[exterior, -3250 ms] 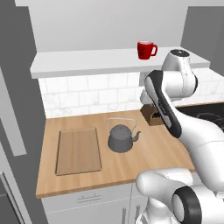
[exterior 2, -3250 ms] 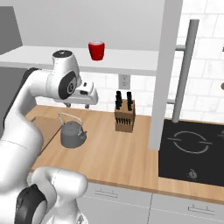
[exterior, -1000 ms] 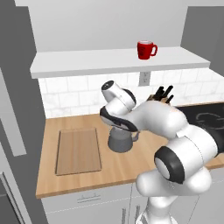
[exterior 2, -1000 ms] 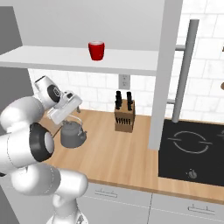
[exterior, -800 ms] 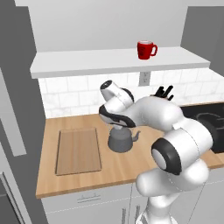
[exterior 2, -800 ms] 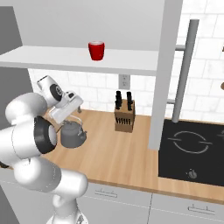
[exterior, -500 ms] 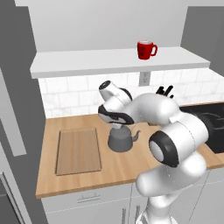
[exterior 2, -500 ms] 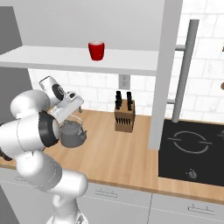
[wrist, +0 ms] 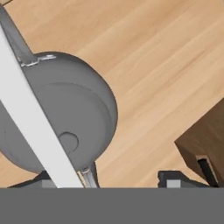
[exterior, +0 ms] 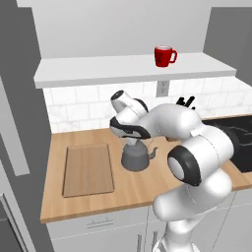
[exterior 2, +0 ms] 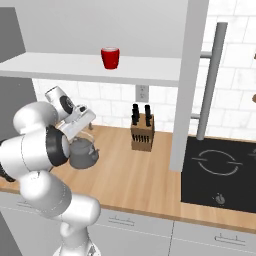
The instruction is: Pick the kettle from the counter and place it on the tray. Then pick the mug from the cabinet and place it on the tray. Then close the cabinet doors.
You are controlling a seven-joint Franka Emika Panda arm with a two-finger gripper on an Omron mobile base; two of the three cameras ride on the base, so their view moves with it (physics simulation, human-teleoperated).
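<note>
The arm has swung down from up by the shelf and now crouches over the kettle (exterior: 135, 156), with the gripper (exterior: 129, 134) right at the top of the wire handle. Over the last second it has barely shifted — just a slight rise. The kettle itself looks to be where it was, on the worktop (exterior: 147, 184) just right of the tray (exterior: 88, 170), spout pointing away from the tray.

From the hand camera the kettle's dark body (wrist: 65, 109) sits directly below, and the handle crosses the view as a pale bar that runs down beside the left finger tip (wrist: 89, 177); the other tip is well apart on the right, so the jaws stand open and I would say nothing is gripped yet — though the tips are mostly cut off at the picture's bottom edge.

So the reach is done and the closing on the handle is what remains before any lift. The mug (exterior: 164, 55) waits on the cabinet shelf (exterior: 123, 69), and the knife block (exterior 2: 141, 131) stands nearby on the spout side — worth minding on the lift.
</note>
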